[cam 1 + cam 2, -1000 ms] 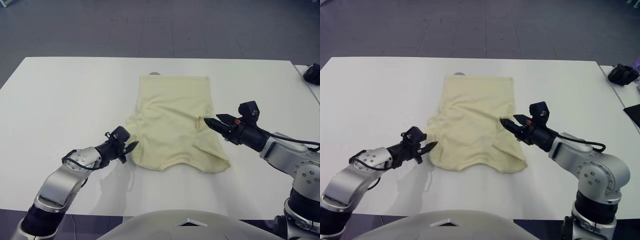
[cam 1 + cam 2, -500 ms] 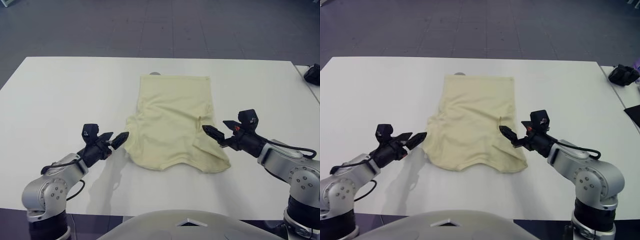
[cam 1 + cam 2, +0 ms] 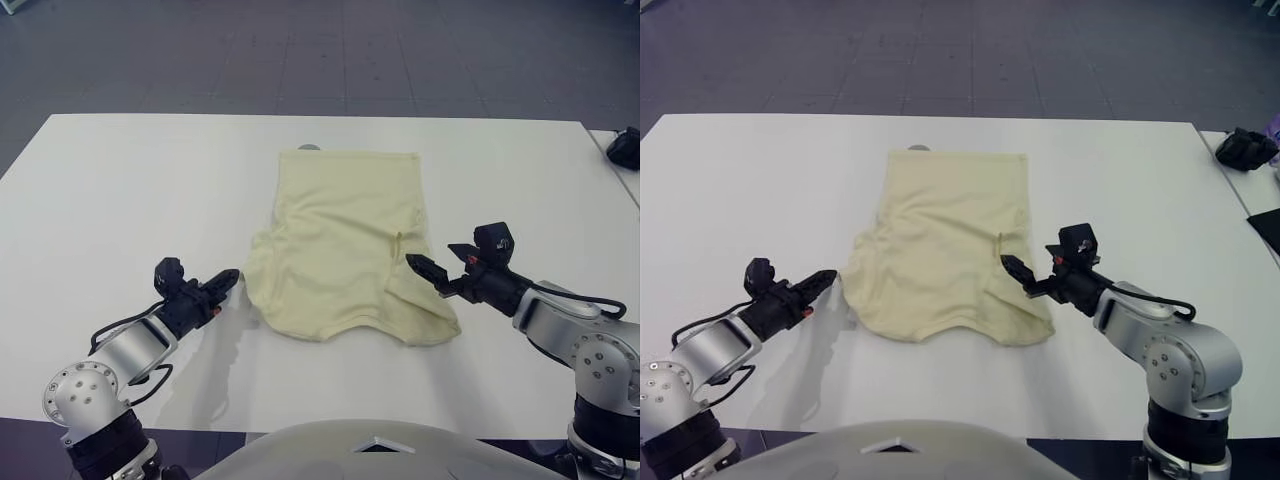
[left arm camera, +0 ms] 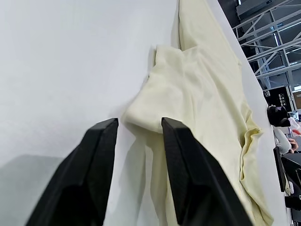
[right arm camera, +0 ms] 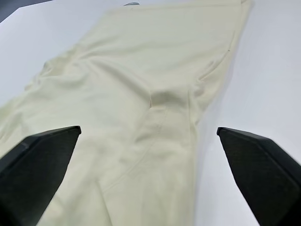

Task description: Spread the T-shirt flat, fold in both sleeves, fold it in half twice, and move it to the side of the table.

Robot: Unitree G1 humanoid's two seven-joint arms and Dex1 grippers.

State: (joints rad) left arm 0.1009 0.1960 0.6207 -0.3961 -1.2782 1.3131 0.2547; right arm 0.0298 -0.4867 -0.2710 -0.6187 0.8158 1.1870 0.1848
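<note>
- The left gripper [image 3: 226, 282] has pulled back from the near left corner of the T-shirt [image 3: 340, 235], which it reached a second ago, and now sits lower and more to the left
- The right gripper [image 3: 433, 258] has come down a little at the right side of the shirt
- The T-shirt has moved out a little at its left edge; it lies in the middle of the white table [image 3: 120, 180], pale yellow, long and narrow, smooth at the far end and wrinkled and wider at the near end
- The left gripper is low over the table, just beside the shirt's near left corner, with its two fingers a little apart and the edge of the shirt between them
- The right gripper is just beside the shirt's right edge, near a fold, with its fingers wide apart and holding nothing
- A black thing [image 3: 625, 147] lies far off to the right, past the edge of the table
</note>
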